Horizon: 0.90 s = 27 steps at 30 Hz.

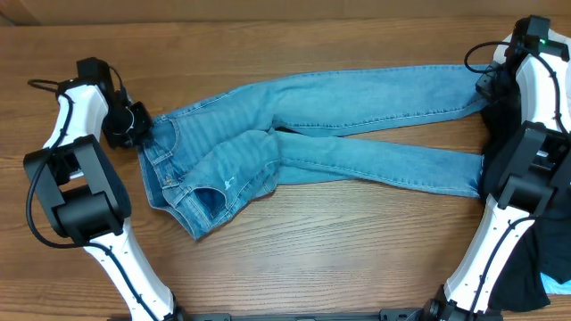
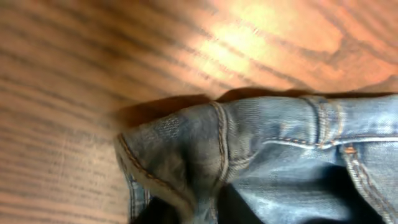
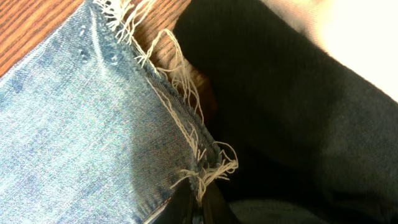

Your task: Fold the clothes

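Jeans [image 1: 312, 134] lay spread across the counter [image 1: 312, 236], waistband at the left and legs running right. Left claw [image 1: 136, 125] was still closing on the waistband edge. Right claw [image 3: 198, 210] was clamped on a frayed ankle hem, just beside a black garment [image 3: 298, 124].

Overhead view: even light, sharp. Left wrist view: blurred, glare on table [image 2: 249, 37] at one o'clock, shadow along jeans [image 2: 280, 149] upper edge. Right wrist view: sharp, pale cloth [image 3: 354, 31] overexposed at one o'clock.
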Tool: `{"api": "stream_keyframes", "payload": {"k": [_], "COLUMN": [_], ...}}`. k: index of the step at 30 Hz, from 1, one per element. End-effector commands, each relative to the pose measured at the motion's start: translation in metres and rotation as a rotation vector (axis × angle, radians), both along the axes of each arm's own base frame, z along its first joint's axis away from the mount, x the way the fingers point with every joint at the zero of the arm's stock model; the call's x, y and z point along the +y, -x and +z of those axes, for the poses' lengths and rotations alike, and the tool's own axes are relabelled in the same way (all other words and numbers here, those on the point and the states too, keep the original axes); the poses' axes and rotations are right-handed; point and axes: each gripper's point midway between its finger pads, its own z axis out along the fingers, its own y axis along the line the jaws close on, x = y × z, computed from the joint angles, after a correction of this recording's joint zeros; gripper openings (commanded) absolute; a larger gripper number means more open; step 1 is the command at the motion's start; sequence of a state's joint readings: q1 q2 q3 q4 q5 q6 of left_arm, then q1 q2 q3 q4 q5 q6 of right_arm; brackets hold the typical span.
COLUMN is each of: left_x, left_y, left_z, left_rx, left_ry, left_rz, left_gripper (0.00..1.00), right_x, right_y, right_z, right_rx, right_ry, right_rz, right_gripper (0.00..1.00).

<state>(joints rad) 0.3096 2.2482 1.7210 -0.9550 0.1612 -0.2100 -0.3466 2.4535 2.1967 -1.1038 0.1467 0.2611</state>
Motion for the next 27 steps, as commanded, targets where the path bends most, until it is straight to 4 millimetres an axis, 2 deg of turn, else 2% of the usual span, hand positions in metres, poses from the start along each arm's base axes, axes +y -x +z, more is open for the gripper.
{"api": "stream_keyframes", "payload": {"k": [1,4,5,9,13,15,17,19,22,27], "left_x": [0.003,0.011,0.020,0.053,0.089,0.105,0.115,0.120,0.121,0.116], "left_y": [-0.009,-0.024,-0.036,-0.062,-0.092,-0.104,-0.113,-0.119,-0.124,-0.132], "left_z": [-0.014,-0.007,0.003,0.039,0.103,0.142,0.176,0.199,0.215,0.216], "left_rx": [-0.024,-0.087,-0.132,-0.224,-0.369,-0.455,-0.539,-0.593,-0.635,-0.656], "left_ry": [0.004,-0.020,-0.041,-0.145,-0.223,-0.246,-0.266,-0.287,-0.302,-0.305], "left_rz": [0.003,0.008,0.017,0.053,0.102,0.142,0.152,0.156,0.155,0.144], "left_gripper": [0.04,0.04,0.04,0.04,0.04,0.04,0.04,0.04,0.04,0.04], "right_x": [-0.005,-0.005,-0.005,-0.006,-0.009,-0.011,-0.014,-0.014,-0.009,-0.004], "right_y": [-0.003,-0.003,-0.003,-0.007,-0.016,-0.022,-0.029,-0.038,-0.053,-0.071], "right_z": [0.025,0.025,0.025,0.026,0.030,0.036,0.042,0.048,0.055,0.064], "right_rx": [-0.041,-0.040,-0.042,-0.059,-0.096,-0.126,-0.158,-0.199,-0.270,-0.354], "right_ry": [0.026,0.026,0.026,0.034,0.047,0.058,0.069,0.067,0.035,0.011], "right_rz": [-0.003,-0.003,-0.003,0.002,0.001,0.001,0.001,0.007,0.029,0.056], "right_gripper": [0.05,0.05,0.05,0.04,0.04,0.04,0.04,0.04,0.04,0.05]}}
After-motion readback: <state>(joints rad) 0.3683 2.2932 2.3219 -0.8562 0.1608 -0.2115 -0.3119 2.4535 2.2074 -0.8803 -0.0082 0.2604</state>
